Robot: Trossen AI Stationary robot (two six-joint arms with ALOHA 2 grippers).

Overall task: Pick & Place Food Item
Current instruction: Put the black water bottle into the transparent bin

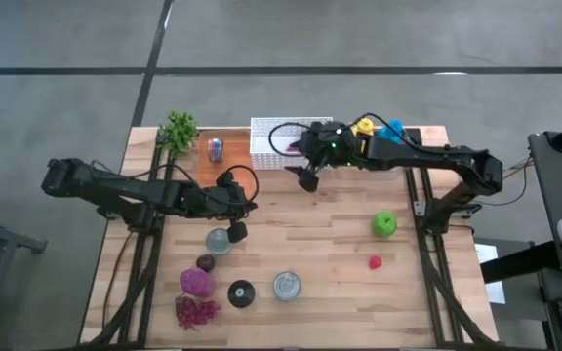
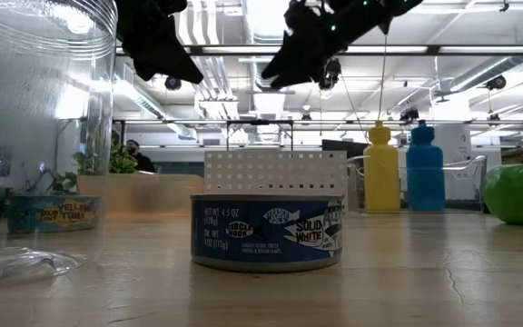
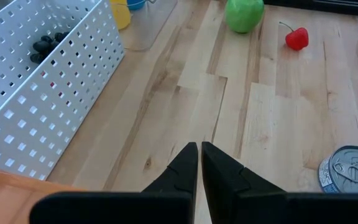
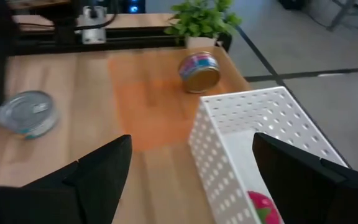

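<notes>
White perforated basket (image 1: 279, 141) at frame's upper centre; right gripper (image 1: 308, 178) hangs beside it released, left gripper (image 1: 236, 231) clenched at centre-left.

The left arm reached across from the left side, its left gripper (image 1: 234, 231) pointing down with fingers pressed together. The right arm stretched in from the right, elbow bent; the right gripper (image 1: 307, 179) hung with fingers spread wide

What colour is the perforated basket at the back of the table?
White; the basket shows best in the left wrist view.
</notes>
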